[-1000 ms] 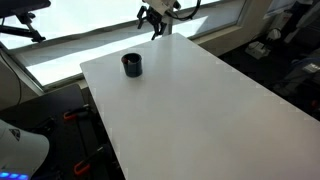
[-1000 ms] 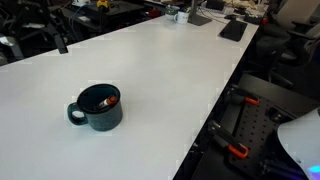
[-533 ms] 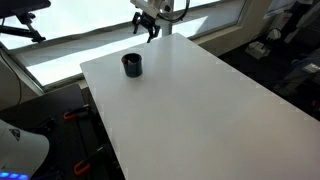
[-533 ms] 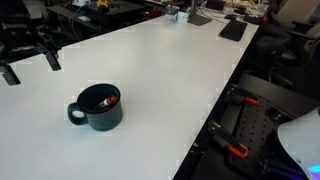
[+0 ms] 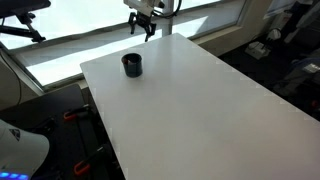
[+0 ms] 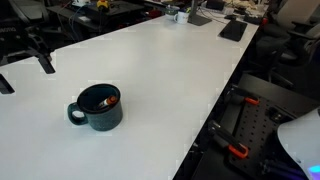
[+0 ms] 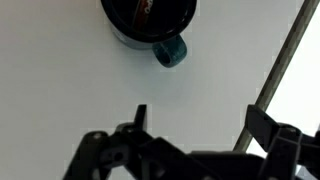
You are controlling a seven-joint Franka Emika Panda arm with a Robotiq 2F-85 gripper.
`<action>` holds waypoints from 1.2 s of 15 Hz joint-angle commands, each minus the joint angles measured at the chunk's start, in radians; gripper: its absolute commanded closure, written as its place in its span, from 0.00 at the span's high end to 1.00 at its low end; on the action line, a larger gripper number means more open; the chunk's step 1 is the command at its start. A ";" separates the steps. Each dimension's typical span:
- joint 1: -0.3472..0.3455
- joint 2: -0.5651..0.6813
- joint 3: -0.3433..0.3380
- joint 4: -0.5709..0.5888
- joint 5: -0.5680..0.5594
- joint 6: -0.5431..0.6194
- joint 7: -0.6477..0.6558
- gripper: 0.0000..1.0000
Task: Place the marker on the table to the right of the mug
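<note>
The dark mug (image 5: 132,65) stands upright near the far left corner of the white table (image 5: 200,100). In the closer exterior view, the mug (image 6: 97,108) holds a thin stick with a reddish end, the marker (image 6: 106,100). My gripper (image 5: 141,24) hangs open and empty above the table's far edge, behind the mug. It also shows at the left edge of an exterior view (image 6: 25,72). In the wrist view the gripper (image 7: 200,115) is spread wide over bare table (image 7: 60,90). The mug (image 7: 150,25) with the marker (image 7: 145,10) lies at the top, apart from the fingers.
The table's edge and a bright window strip run down the right side of the wrist view (image 7: 285,70). Desks with clutter (image 6: 200,15) stand beyond the table. Robot base parts with orange clamps (image 6: 245,125) sit below the table's right edge.
The gripper has moved left along the table's far edge, closer to the mug. It stays open. The mug and the marker in it have not moved.
</note>
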 commanded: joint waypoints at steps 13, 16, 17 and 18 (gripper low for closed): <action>0.021 -0.161 0.049 -0.306 -0.015 0.203 0.021 1.00; 0.027 -0.220 0.066 -0.426 -0.010 0.277 0.025 1.00; 0.025 -0.250 0.071 -0.480 -0.006 0.308 0.027 1.00; 0.017 -0.281 0.076 -0.531 0.005 0.339 0.029 1.00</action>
